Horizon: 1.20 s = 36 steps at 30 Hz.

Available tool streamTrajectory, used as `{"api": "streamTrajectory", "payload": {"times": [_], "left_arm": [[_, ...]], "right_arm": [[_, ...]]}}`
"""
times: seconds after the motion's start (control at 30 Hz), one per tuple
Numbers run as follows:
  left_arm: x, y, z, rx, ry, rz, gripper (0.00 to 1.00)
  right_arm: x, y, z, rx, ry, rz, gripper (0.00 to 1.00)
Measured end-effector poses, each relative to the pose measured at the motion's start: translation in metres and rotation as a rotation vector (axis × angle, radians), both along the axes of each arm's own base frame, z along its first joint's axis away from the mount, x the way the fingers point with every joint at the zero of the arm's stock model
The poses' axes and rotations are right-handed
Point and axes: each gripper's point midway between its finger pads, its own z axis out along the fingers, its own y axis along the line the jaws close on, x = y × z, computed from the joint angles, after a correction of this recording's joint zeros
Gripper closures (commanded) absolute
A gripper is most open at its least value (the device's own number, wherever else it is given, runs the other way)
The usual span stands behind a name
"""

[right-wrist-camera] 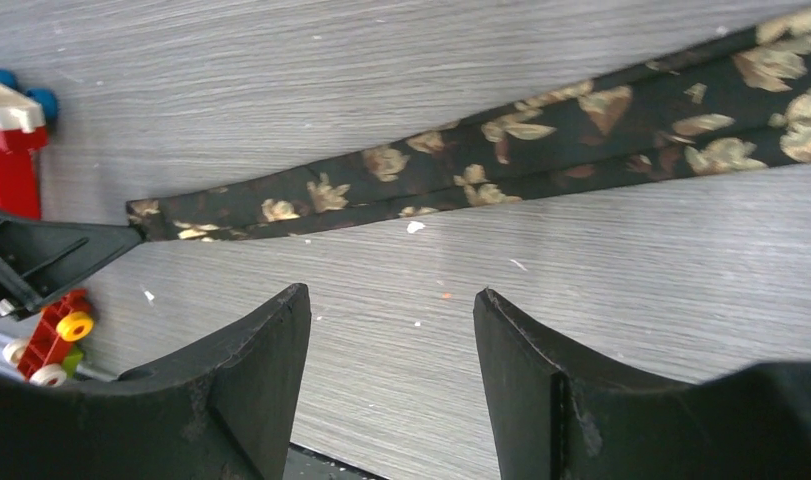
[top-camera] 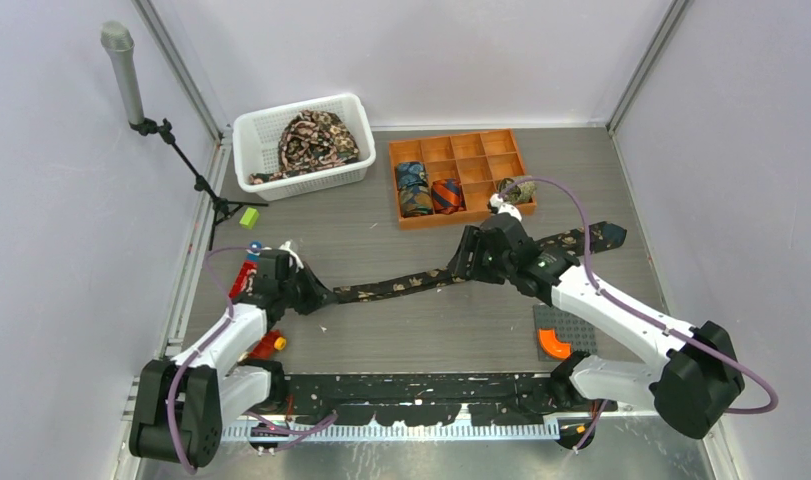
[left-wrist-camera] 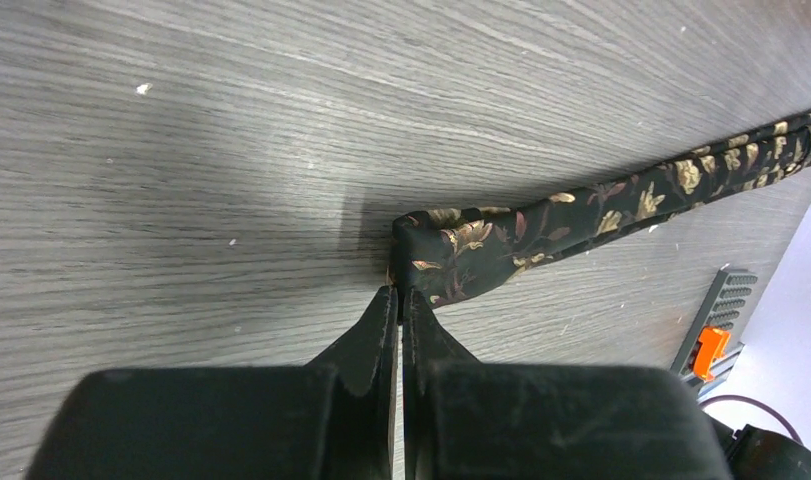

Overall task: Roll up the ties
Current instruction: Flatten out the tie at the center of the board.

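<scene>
A long black tie (top-camera: pixel 401 286) with tan floral print lies stretched across the table, from the left gripper to its wide end at the right (top-camera: pixel 606 236). My left gripper (top-camera: pixel 319 297) is shut on the tie's narrow end; in the left wrist view the fingertips (left-wrist-camera: pixel 399 292) pinch the folded tip of the tie (left-wrist-camera: pixel 461 250). My right gripper (top-camera: pixel 464 262) hovers open over the tie's middle; in its wrist view the gripper (right-wrist-camera: pixel 391 300) holds nothing and the tie (right-wrist-camera: pixel 541 150) runs just beyond the fingers. Rolled ties (top-camera: pixel 431 190) sit in an orange tray (top-camera: pixel 456 150).
A white basket (top-camera: pixel 249 140) at the back left holds a heap of patterned ties (top-camera: pixel 316 140). A microphone stand (top-camera: pixel 171 140) rises at the far left. Toy bricks (top-camera: pixel 251 275) and a green block (top-camera: pixel 249 216) lie left. A grey baseplate with an orange piece (top-camera: pixel 555 345) sits near the right.
</scene>
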Motion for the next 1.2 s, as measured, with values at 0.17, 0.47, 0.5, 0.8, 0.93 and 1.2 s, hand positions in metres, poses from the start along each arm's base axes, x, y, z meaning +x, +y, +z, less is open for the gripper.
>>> {"api": "streamTrajectory", "payload": {"times": [0.17, 0.47, 0.5, 0.8, 0.93, 1.2], "left_arm": [[0.0, 0.0, 0.009, -0.003, -0.032, -0.001, 1.0], [-0.003, 0.001, 0.014, -0.004, -0.045, -0.003, 1.0], [-0.003, 0.001, 0.014, -0.004, -0.047, -0.003, 1.0], [-0.004, 0.001, 0.017, -0.005, -0.054, -0.003, 1.0], [-0.004, 0.001, 0.019, -0.006, -0.06, -0.003, 1.0], [-0.006, 0.001, 0.025, -0.009, -0.084, -0.003, 1.0]], "right_arm": [[-0.003, 0.035, 0.024, 0.014, -0.047, 0.084, 0.37], [-0.015, 0.112, 0.037, -0.004, -0.076, 0.259, 0.39], [-0.017, 0.122, 0.035, -0.011, -0.074, 0.279, 0.4], [-0.023, 0.188, 0.012, -0.034, -0.05, 0.373, 0.53], [-0.017, 0.214, -0.007, -0.044, -0.031, 0.377, 0.58], [-0.008, 0.232, -0.055, -0.105, 0.023, 0.378, 0.72]]}}
